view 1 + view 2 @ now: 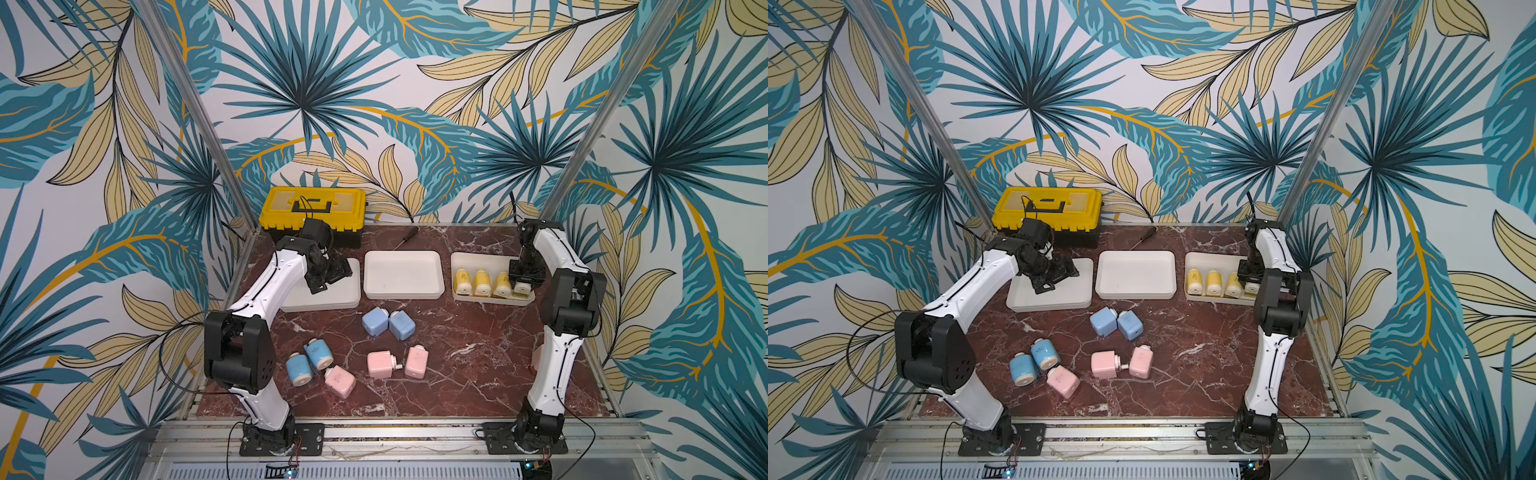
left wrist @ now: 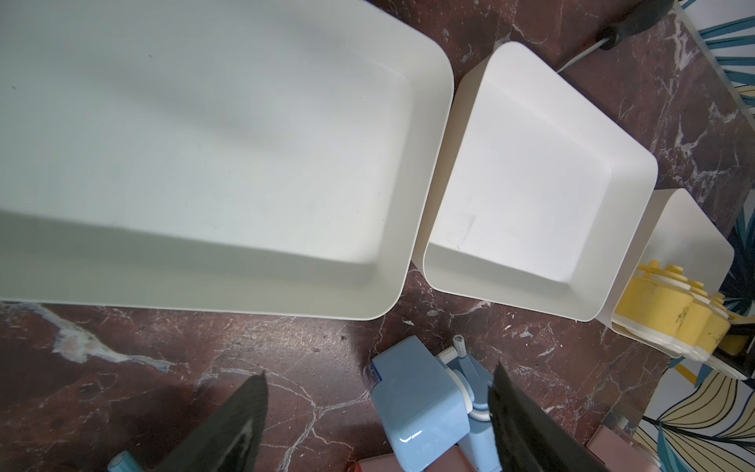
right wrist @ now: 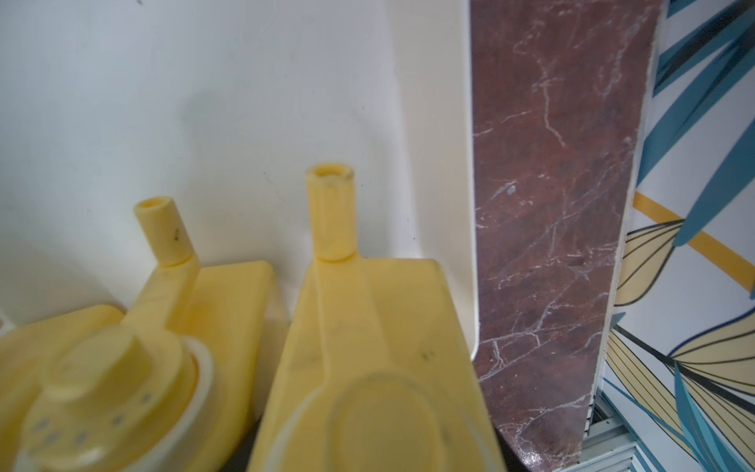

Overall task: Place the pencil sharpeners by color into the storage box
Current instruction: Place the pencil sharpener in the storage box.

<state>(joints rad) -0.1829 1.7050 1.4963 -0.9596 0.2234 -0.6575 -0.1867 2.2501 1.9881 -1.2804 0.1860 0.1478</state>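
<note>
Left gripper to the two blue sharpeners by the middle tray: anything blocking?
Nothing visible. The open left gripper hangs at the left white tray, near the pair of blue plastic sharpeners; the empty white middle tray lies just behind them.

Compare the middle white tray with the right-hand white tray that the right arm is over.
The middle tray holds nothing; the right-hand tray holds a row of yellow pencil sharpeners. The middle tray has no arm above it; the right gripper sits over the right-hand tray's last sharpener. Both are white, shallow, round-cornered, and stand side by side on the marble table.
</note>
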